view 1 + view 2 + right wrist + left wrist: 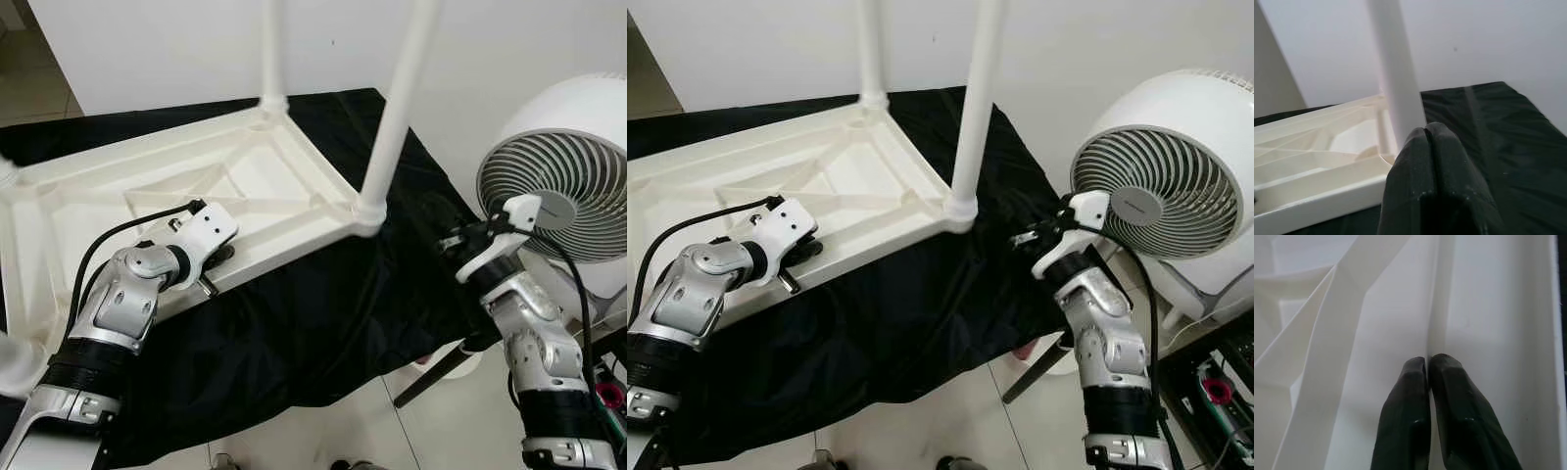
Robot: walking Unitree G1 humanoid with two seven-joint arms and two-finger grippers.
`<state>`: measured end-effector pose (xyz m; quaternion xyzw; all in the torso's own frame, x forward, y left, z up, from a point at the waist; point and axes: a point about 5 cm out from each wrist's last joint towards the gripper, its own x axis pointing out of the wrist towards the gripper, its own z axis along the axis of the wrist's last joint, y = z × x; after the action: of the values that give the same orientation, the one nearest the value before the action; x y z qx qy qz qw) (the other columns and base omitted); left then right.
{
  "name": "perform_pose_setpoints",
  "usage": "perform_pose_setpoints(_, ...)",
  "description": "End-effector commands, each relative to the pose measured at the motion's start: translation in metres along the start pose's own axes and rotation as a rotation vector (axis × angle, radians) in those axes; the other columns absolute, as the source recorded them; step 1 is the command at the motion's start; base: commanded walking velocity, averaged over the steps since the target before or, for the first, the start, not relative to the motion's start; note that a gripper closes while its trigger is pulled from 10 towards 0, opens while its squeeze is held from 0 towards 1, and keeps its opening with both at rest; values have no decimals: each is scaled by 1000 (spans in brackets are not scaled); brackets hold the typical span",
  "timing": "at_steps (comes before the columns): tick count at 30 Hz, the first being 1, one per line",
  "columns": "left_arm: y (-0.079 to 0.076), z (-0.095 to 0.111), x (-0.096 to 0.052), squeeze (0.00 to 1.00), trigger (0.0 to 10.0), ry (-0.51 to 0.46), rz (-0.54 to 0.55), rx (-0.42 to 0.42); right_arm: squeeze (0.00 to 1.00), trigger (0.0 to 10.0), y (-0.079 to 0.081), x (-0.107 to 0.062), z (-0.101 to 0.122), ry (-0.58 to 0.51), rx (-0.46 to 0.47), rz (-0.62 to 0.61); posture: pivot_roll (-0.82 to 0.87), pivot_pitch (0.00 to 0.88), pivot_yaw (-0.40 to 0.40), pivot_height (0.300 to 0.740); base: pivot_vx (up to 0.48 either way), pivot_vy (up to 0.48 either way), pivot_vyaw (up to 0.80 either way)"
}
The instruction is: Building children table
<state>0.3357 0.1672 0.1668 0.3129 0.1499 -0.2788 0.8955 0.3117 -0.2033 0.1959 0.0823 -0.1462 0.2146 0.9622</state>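
Left pincer (1427,377), pressed together, rests on the upturned tabletop (284,166); right pincer (1426,134), likewise pressed together, near fan (563,176).

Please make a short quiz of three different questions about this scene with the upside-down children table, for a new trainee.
1. True or false: the white tabletop lies upside down on the black cloth.
2. How many table legs stand upright in their corner sockets in the head views? A) none B) two C) four
3. Fill in: the left claw rests with its fingers closed on the ____ of the tabletop, while the right claw is near the front leg, beside the white fan.

Key: 1 true. 2 C, one leg at each corner. 3 ribbed underside.
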Motion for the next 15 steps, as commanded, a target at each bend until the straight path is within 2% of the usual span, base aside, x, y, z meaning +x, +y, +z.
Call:
perform_pose_setpoints(1,-11,-7,3,0,0,41,59,-32,0,10000,-14,2,4,-58,-13,-123,78,120,-3,740,0,0,0)
perform_pose_setpoints(5,-20,1,5,0,0,16,37,-44,0,10000,-9,6,7,-103,11,-138,85,119,-3,740,0,0,0)
perform_pose_setpoints(6,-22,3,7,0,0,8,41,-50,0,10000,-2,7,6,-112,30,-118,87,119,-4,740,0,0,0)
perform_pose_setpoints(7,-22,5,9,0,10000,4,51,-51,0,10000,6,7,4,-119,48,-97,87,119,-4,740,0,0,0)
perform_pose_setpoints(12,-20,8,11,0,10000,-13,76,-52,0,10000,18,7,0,-124,75,-77,84,119,-3,740,0,0,0)
perform_pose_setpoints(15,-10,15,10,0,10000,-50,141,-27,0,10000,22,5,-5,-133,84,-93,76,121,2,740,0,0,0)
